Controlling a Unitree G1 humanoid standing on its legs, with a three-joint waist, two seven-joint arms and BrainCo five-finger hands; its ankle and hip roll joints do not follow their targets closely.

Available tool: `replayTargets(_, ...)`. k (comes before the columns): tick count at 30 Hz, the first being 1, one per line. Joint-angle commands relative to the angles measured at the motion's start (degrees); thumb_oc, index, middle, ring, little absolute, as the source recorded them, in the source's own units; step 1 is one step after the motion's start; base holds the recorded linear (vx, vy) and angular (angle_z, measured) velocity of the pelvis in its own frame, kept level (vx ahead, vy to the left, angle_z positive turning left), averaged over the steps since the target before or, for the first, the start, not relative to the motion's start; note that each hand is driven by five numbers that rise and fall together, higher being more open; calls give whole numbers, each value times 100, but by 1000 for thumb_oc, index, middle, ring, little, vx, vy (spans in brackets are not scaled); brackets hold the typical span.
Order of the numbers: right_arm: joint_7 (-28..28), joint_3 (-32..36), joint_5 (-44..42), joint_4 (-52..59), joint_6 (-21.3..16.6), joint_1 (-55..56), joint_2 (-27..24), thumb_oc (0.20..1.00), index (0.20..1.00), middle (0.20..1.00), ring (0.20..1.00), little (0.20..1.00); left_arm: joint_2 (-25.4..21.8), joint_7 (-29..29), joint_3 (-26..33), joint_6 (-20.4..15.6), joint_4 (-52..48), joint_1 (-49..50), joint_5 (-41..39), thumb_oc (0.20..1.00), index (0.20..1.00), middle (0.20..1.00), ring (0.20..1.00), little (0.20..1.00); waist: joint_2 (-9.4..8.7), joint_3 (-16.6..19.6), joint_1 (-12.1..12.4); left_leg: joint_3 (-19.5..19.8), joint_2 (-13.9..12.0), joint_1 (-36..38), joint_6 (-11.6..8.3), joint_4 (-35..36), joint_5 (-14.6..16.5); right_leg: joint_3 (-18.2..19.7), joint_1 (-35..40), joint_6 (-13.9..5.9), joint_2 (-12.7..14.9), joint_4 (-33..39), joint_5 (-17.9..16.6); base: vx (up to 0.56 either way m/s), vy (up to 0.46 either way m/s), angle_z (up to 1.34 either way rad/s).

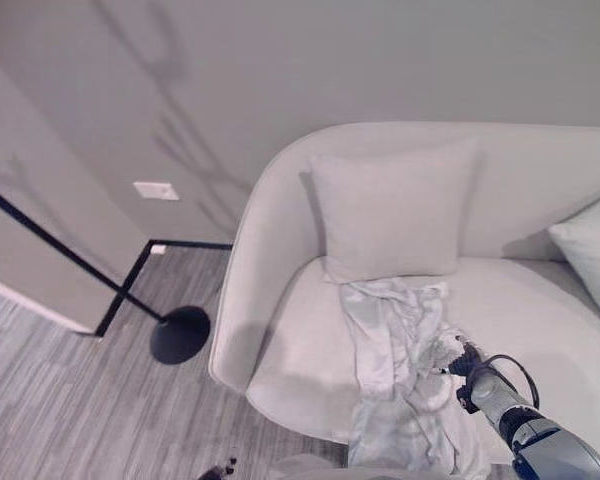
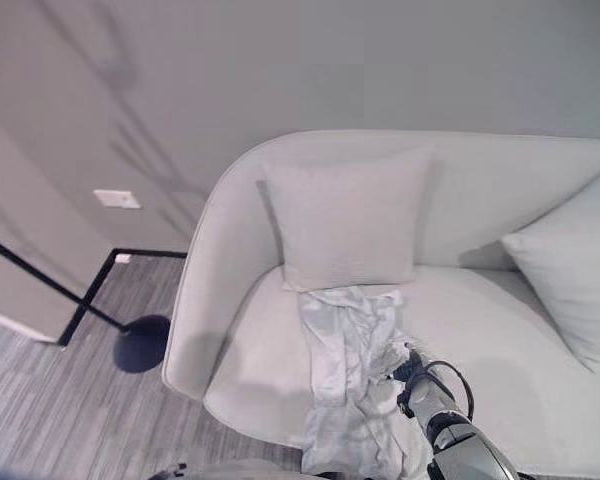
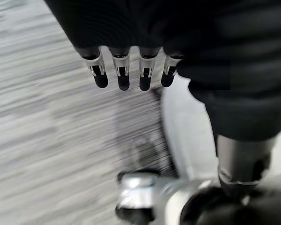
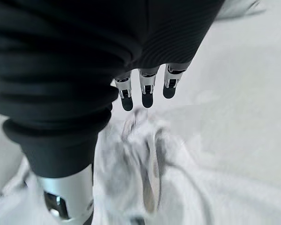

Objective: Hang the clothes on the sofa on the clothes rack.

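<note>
One pale crumpled garment [image 1: 395, 370] draped over near edge of light curved sofa [image 1: 280, 350]. Right hand [image 4: 147, 89] poised above garment, fingers [image 4: 147, 96] extended, nothing gripped. Left hand [image 3: 126, 70] extended over floor, nothing held.

No text, label, number or sign can be read anywhere in these views. The white plate [image 1: 156, 190] on the wall carries no legible marking.

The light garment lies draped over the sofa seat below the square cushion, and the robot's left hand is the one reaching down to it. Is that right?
Not quite: it is the right hand, coming in from the lower right, that reaches the garment, as the left eye view shows. The garment does lie draped over the sofa seat below the square cushion. The left hand hangs over the floor.
</note>
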State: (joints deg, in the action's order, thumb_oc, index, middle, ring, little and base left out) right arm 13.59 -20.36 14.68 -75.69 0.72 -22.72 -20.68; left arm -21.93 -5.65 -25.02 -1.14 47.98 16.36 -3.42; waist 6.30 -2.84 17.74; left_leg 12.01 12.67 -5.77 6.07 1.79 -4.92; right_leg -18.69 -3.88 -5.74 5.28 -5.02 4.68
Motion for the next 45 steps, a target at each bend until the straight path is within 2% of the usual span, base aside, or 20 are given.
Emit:
replayTargets(1,270,-103,-394,-48,-81,-757,-384,1000,1000,1000,1000,1000,127,-35,-134,-121,249,-463,73,1000,1000,1000,1000,1000,39,-632,294,-52,-537,-699,-350,152,-39,-239,32,-135,210,167,-316,-108,7,60)
replayTargets(2,270,-104,-396,-54,-85,-765,-388,1000,1000,1000,1000,1000,135,-32,-136,-127,260,-473,73,1000,1000,1000,1000,1000,39,-623,290,-47,-535,-721,-351,141,-38,-245,14,-134,212,160,-313,-202,9,70)
replayTargets(3,375,-145,-418,-250,-88,-965,-458,1000,1000,1000,1000,1000,293,73,-299,-173,663,-596,138,1000,1000,1000,1000,1000,158,-755,411,81,-458,-1068,-410,-4,-96,-405,-215,-100,230,92,-271,-56,-39,30)
replayTargets(4,447,-125,-451,-324,-89,-1056,-505,1000,1000,1000,1000,1000,376,127,-372,-176,892,-643,174,1000,1000,1000,1000,1000,168,-795,451,155,-440,-1153,-456,-32,11,-380,-275,-106,234,44,-132,-137,8,19)
replayTargets(5,452,-117,-454,-333,-94,-1072,-516,1000,1000,1000,1000,1000,393,136,-382,-194,918,-671,178,1000,1000,1000,1000,1000,212,-809,459,138,-429,-1252,-440,-90,-110,-453,-340,-80,245,33,-240,7,-46,13)
replayTargets(7,575,-165,-529,-541,-82,-1311,-673,1000,1000,1000,1000,1000,617,237,-684,-236,1465,-777,394,1000,1000,1000,1000,1000,306,-966,630,292,-375,-1588,-543,-276,-12,-541,-565,-45,283,-117,-37,-57,-25,38)
replayTargets(11,623,-295,-425,-776,-33,-1411,-774,1000,1000,1000,1000,1000,745,330,-847,-259,1731,-923,497,1000,1000,1000,1000,1000,424,-1021,786,424,-306,-1863,-597,-357,-63,-725,-749,-11,316,-214,49,-56,3,17)
replayTargets(16,671,-425,-59,-1149,218,-1393,-857,1000,1000,1000,1000,1000,755,346,-1209,-303,1443,-1104,613,1000,1000,1000,1000,1000,706,-1102,991,696,-167,-1974,-643,-135,-288,-1023,-956,0,370,-442,195,-21,15,36)
replayTargets(17,720,-530,256,-1200,352,-1347,-880,1000,1000,1000,1000,1000,705,355,-1319,-324,1216,-1122,656,1000,1000,1000,1000,1000,834,-1143,1032,782,-123,-1946,-649,8,-379,-1087,-1024,-7,395,-541,253,17,57,34)
replayTargets(24,468,-646,800,-1475,717,-1289,-1057,1000,1000,1000,1000,1000,404,286,-1431,-354,323,-1041,657,1000,1000,1000,1000,1000,1239,-1358,1072,862,-36,-2008,-676,236,-560,-1105,-1297,-16,479,-783,359,-6,44,-5)
replayTargets(25,400,-641,937,-1560,824,-1231,-1179,250,250,250,250,250,323,288,-1478,-350,83,-990,728,1000,1000,1000,1000,1000,1377,-1435,1076,861,-12,-2109,-695,253,-599,-1101,-1462,-26,530,-885,388,-21,68,2)
replayTargets(26,363,-634,981,-1573,856,-1216,-1241,200,200,200,200,200,289,280,-1483,-345,-19,-964,767,1000,1000,1000,1000,1000,1434,-1462,1079,861,13,-2147,-708,260,-612,-1086,-1523,-29,541,-912,396,-32,66,4)
replayTargets(29,167,-610,1023,-1573,840,-1143,-1349,200,200,200,200,200,129,233,-1480,-345,-480,-883,893,1000,1000,1000,1000,1000,1635,-1551,1074,838,56,-2297,-742,280,-657,-1055,-1779,-42,601,-1104,432,-23,44,2)
replayTargets(33,192,-528,914,-1536,798,-1089,-1440,200,200,200,200,200,12,127,-1393,-322,-950,-734,914,1000,1000,1000,1000,1000,1710,-1564,1044,788,97,-2314,-726,294,-644,-960,-1844,-62,642,-1218,445,13,54,15)
replayTargets(38,389,-373,658,-1433,771,-1110,-1368,200,200,200,200,200,-35,165,-1268,-304,-1189,-743,791,1000,1000,1000,1000,1000,1691,-1491,911,689,85,-2110,-669,321,-552,-839,-1656,-93,671,-1123,408,37,74,-10)
replayTargets(41,488,-34,-90,-1364,647,-1216,-1323,200,200,200,200,200,-74,185,-1242,-267,-1205,-888,651,1000,1000,1000,1000,1000,1637,-1441,763,609,33,-1950,-650,321,-496,-740,-1550,-91,664,-1107,401,43,76,-1)
replayTargets(42,540,172,-892,-1054,448,-1331,-955,200,200,200,200,200,475,650,-984,-198,948,-1491,665,1000,1000,1000,1000,1000,1348,-1468,373,446,-98,-1827,-664,321,-438,-559,-1493,-46,593,-1105,387,59,90,-12)
replayTargets(43,630,301,-1403,-832,279,-1333,-769,200,200,200,200,200,622,848,-959,-249,1442,-1712,680,1000,1000,1000,1000,1000,1201,-1495,235,368,-140,-1771,-671,321,-404,-459,-1455,-33,572,-1080,366,44,56,-18)
replayTargets(44,644,298,-1424,-820,279,-1330,-759,200,200,200,200,200,641,867,-956,-281,1500,-1739,683,1000,1000,1000,1000,1000,1188,-1515,240,354,-140,-1760,-671,321,-399,-445,-1448,-31,573,-1077,368,30,-7,-30)
replayTargets(45,662,341,-1829,-616,175,-1368,-595,200,200,200,200,200,724,941,-928,-247,1833,-1866,639,1000,1000,1000,1000,1000,1054,-1507,136,283,-173,-1700,-672,321,-360,-353,-1407,-19,547,-1038,335,55,-26,-59)
